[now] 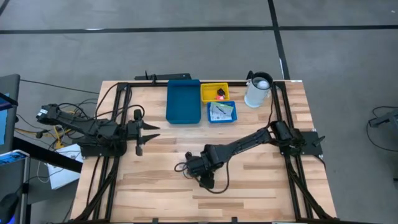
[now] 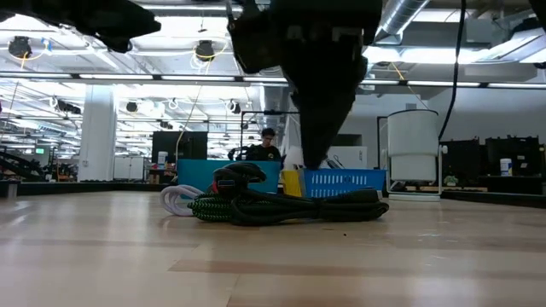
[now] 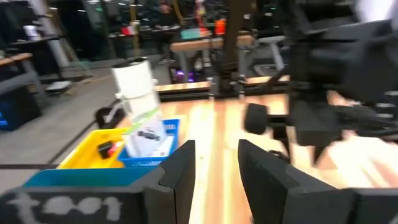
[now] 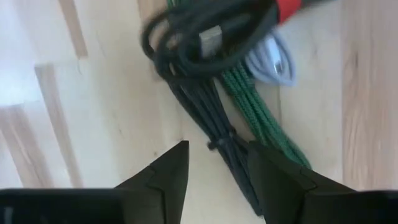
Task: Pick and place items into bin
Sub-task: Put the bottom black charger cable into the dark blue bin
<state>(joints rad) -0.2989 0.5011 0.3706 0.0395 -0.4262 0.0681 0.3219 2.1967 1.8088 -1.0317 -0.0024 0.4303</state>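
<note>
High view shows the right gripper (image 1: 194, 167) low over the middle of the wooden table (image 1: 261, 186), well in front of the large blue bin (image 1: 183, 102), right at the bundle of coiled cables (image 1: 184, 167). Right wrist view looks down on that bundle (image 4: 211, 93): black, green, white and a bit of red cable lying on the wood, with the two dark fingers (image 4: 165, 174) standing partly apart on either side of the black strands, not closed on them. Low view shows the cables (image 2: 281, 205) resting flat on the table under the dark arm.

Just right of the blue bin sit a yellow tray (image 1: 214, 92) holding a small black-and-red piece (image 1: 220, 94) and a small blue basket (image 1: 222, 112) with a white card (image 1: 221, 111) in it. A white jug (image 1: 257, 91) stands further right of them.

The left gripper (image 1: 147, 132) waits left and in front of the blue bin, its fingers (image 3: 180, 177) a narrow gap apart and holding nothing.
</note>
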